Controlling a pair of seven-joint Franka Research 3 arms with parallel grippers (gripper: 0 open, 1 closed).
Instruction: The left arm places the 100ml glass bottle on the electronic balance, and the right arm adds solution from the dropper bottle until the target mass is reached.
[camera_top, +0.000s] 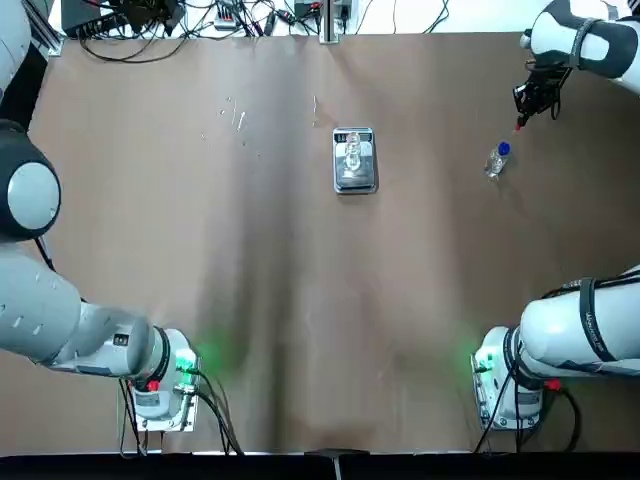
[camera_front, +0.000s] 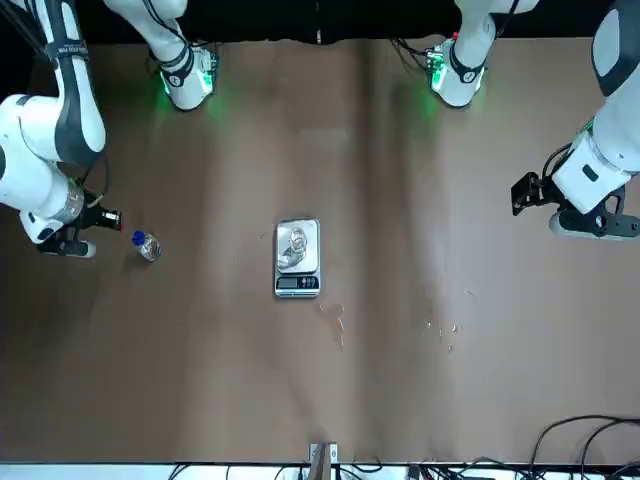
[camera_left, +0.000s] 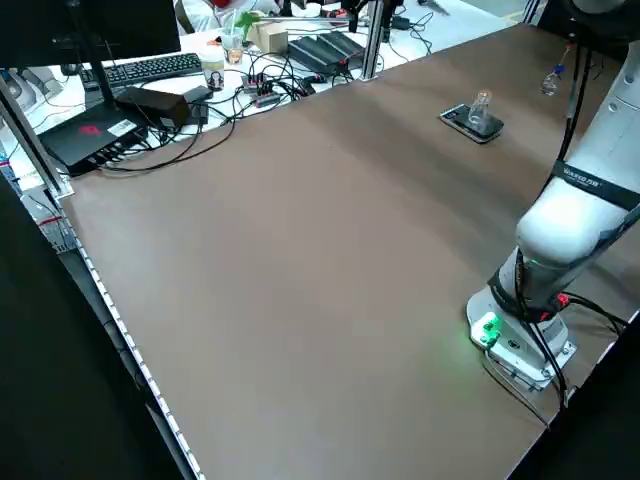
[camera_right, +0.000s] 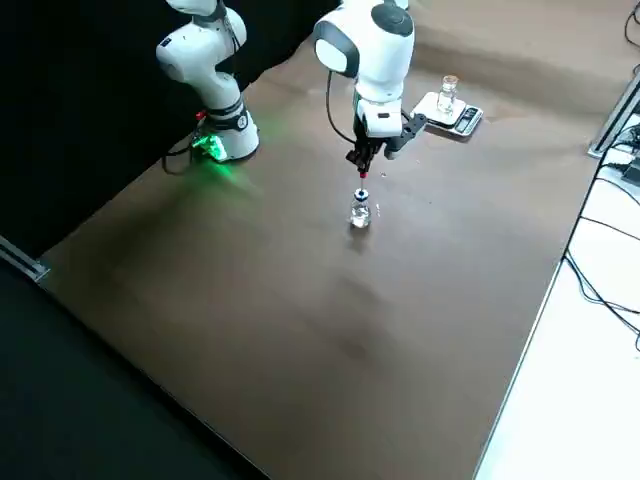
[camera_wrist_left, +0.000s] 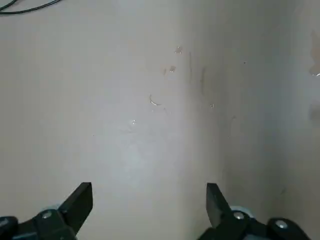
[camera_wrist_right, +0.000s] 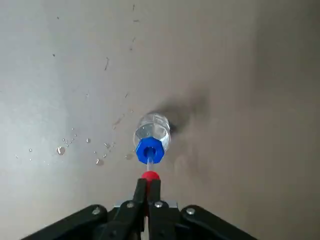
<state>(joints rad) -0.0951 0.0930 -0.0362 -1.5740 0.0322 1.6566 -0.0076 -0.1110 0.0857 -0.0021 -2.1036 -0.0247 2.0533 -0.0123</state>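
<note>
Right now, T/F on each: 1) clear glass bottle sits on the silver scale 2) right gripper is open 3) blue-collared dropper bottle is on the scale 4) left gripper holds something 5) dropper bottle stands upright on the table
1) True: the small colourless glass bottle stands on the flat silver-grey electronic balance.
2) False: the right gripper is shut on the small red dropper top.
3) False: the clear dropper bottle with a blue collar stands on the brown table, well apart from the balance.
4) False: the left gripper is open and empty, over bare table.
5) True.
</note>
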